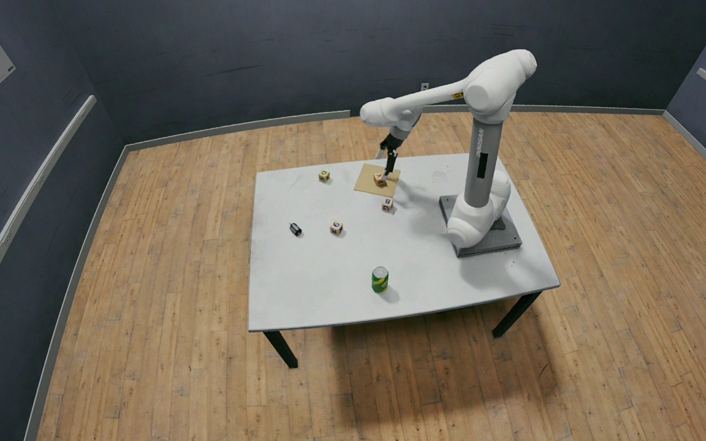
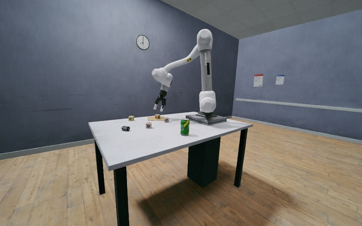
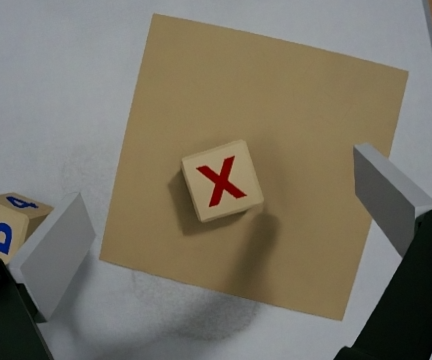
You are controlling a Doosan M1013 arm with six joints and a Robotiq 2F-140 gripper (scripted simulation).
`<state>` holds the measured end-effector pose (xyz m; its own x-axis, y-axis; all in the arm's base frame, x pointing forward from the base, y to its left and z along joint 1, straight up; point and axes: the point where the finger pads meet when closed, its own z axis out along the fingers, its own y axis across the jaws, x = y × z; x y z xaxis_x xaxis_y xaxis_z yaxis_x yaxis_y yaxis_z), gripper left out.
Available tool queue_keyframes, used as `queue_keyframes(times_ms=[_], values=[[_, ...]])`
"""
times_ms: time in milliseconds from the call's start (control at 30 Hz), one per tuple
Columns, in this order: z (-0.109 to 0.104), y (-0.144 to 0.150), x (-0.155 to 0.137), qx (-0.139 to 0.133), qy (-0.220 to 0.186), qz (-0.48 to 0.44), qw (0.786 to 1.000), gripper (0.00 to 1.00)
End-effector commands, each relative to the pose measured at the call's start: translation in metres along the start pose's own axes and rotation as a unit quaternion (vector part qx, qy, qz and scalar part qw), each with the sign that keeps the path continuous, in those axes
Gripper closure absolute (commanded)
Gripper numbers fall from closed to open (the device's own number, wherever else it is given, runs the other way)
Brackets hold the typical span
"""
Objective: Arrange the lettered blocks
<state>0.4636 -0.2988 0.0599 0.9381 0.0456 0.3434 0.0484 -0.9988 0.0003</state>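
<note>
- The pincer point(image 1: 383, 164) point(image 2: 158, 107) point(image 3: 217, 193) is released, wide apart and with nothing between its fingers, above the wooden cube with a red X point(image 1: 379, 178) point(image 2: 157, 116) point(image 3: 222, 181). This cube lies on the square tan mat point(image 1: 366, 174) point(image 2: 150, 118) point(image 3: 276, 100), near the far long edge of the bench point(image 1: 300, 285) point(image 2: 126, 146) point(image 3: 51, 75) in the top view.
- The X cube sits askew to the mat; if the fingers close without matching its sides, it may twist or slip.
- One finger partly hides the wooden cube with blue B and 4 point(image 1: 387, 204) point(image 2: 166, 120) point(image 3: 1, 230), just beside the mat. A low, badly aimed descent could perhaps knock it.
- If X stays near the mat's middle, room for the straight row may become short.
- The wooden cube with green marks point(image 1: 323, 175) point(image 2: 131, 118) stands toward the far left corner; a careless push could tip it and change its top.
</note>
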Motion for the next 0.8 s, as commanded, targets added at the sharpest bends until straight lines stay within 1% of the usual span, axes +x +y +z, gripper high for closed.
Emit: queue_keyframes(times_ms=[0,633,667,700,733,767], values=[[0.000,-0.001,-0.002,-0.002,0.001,0.000,1.000,0.00],[0.000,-0.001,-0.002,-0.002,0.001,0.000,1.000,0.00],[0.000,0.000,0.000,-0.002,0.001,0.001,1.000,0.00],[0.002,0.005,0.010,-0.002,0.000,-0.001,1.000,0.00],[0.007,0.011,0.026,0.001,-0.001,-0.001,1.000,0.00],[0.014,0.022,0.053,0.001,-0.001,-0.001,1.000,0.00]])
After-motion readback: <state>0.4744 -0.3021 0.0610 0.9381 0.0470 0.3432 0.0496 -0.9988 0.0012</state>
